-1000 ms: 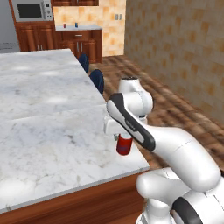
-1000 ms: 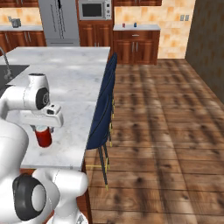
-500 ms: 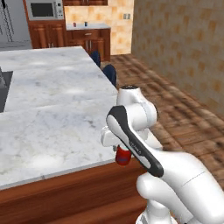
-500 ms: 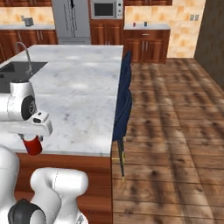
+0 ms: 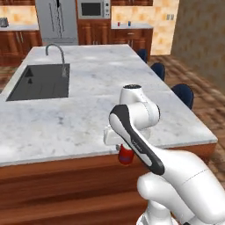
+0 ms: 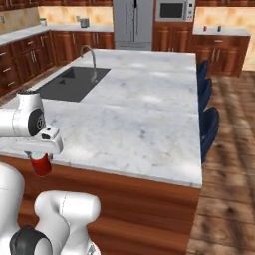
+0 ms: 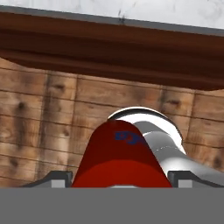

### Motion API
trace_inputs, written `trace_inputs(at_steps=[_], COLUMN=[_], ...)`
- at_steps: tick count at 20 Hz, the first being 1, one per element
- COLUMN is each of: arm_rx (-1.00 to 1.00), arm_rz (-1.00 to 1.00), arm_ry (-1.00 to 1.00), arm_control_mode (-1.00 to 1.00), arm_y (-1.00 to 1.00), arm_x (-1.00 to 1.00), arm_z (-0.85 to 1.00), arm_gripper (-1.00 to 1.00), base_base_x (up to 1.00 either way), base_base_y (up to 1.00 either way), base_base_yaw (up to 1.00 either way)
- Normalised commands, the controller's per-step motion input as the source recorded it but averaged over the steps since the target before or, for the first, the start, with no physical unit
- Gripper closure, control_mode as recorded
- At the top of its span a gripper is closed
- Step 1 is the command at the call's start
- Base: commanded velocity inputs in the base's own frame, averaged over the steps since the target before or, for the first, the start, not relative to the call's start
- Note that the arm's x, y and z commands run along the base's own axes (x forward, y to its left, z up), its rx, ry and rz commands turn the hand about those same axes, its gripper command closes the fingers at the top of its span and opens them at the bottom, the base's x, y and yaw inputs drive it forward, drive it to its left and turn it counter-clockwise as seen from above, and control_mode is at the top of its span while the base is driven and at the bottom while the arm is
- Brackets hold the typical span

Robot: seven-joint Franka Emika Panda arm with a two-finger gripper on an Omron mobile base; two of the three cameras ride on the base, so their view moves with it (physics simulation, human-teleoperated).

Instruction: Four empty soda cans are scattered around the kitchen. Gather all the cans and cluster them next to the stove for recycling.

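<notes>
— Where's the can?
— The red can (image 5: 126, 154) hangs in the gripper (image 5: 125, 149), just off the near edge of the island (image 5: 96, 92), beside its wood side.
— And the jaws?
— Clamped on the can's sides.

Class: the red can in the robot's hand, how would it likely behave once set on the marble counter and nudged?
The red can is a smooth cylinder, so tipped over it would probably roll. It looks small and thin-walled, likely light. The polished counter may let it slide.
</notes>
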Motion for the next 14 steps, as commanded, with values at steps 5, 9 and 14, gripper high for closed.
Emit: trace_inputs(at_steps=[5,9,14], arm_rx=[0.00,0.00,0.00], arm_rz=[0.00,0.00,0.00], arm_ry=[0.00,0.00,0.00], arm_control_mode=[1.00,1.00,1.00], arm_y=[0.00,0.00,0.00], arm_x=[0.00,0.00,0.00], arm_z=[0.00,0.00,0.00], arm_gripper=[1.00,1.00,1.00], base_base_x=[-0.37,-0.14,-0.02], base_base_y=[1.00,1.00,1.00], base_base_yaw=[0.42,0.51,0.61])
